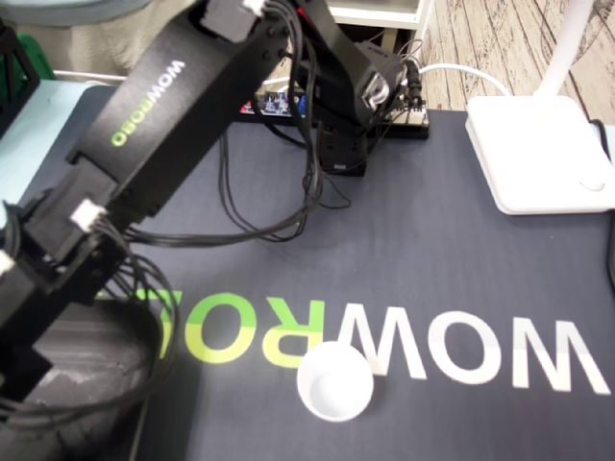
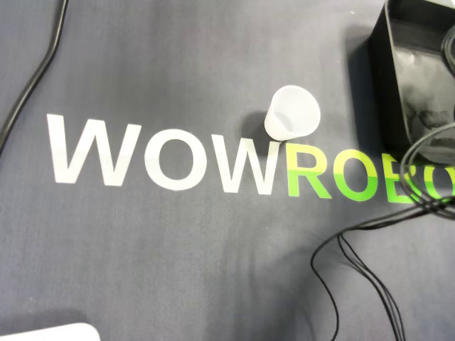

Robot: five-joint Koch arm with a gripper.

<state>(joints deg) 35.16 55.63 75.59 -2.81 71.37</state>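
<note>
With the arm (image 1: 173, 106) stretched to the lower left and the pincer's state impossible to tell, the cup (image 1: 334, 382) at bottom centre is judged yet to be approached.

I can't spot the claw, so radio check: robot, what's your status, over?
Gripper out of sight; arm reaches over black bin. White cup upright on mat, untouched. Loose cables beside bin.

White cup (image 1: 334, 382) upright on WOWROBO lettering (image 2: 296, 174).
</note>
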